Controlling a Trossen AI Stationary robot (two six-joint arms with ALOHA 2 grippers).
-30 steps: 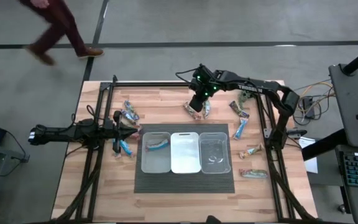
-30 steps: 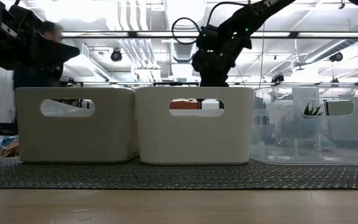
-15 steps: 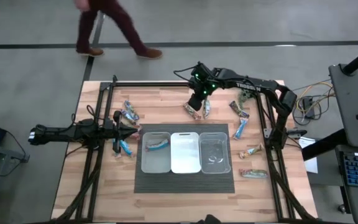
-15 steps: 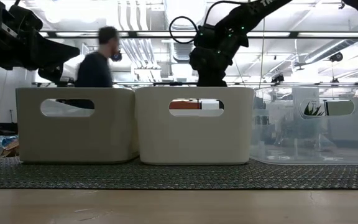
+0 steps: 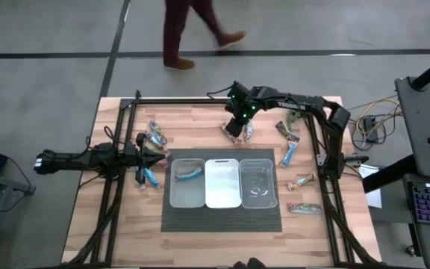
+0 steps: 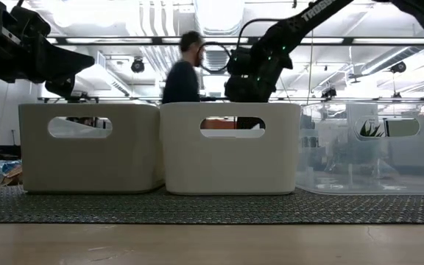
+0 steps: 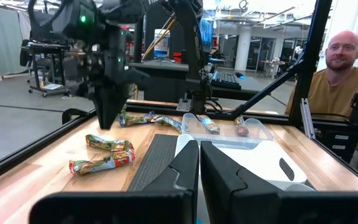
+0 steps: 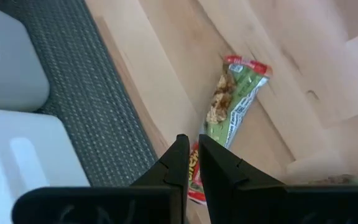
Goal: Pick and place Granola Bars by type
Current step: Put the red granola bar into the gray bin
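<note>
On the wooden table (image 5: 200,232) a dark mat (image 5: 222,220) is laid, and three bins are lined up on it. The left bin (image 5: 187,196) holds one bar (image 5: 188,172); nothing can be made out in the middle bin (image 5: 222,196) or the clear right bin (image 5: 258,196).

At the far left, a cluster of bars (image 5: 154,135) is seen (the exact count cannot be told), with one blue bar (image 5: 151,178) nearer, just beside the left bin. The left gripper (image 5: 160,158) is held raised between these, its fingers pressed together on nothing.

Beyond the bins, two bars (image 5: 239,131) lie side by side, and the right gripper (image 5: 235,127) is poised over them; its fingers are nearly closed, with a red-edged wrapper (image 8: 194,177) seen just past the tips, though a grasp cannot be confirmed. A green bar (image 8: 232,102) lies beside it.

To the right, five more bars are scattered: two (image 5: 287,131) far, one blue (image 5: 290,155), one (image 5: 301,181) and one (image 5: 305,208) nearest.

A person (image 5: 192,26) is seen on the floor beyond the table.
</note>
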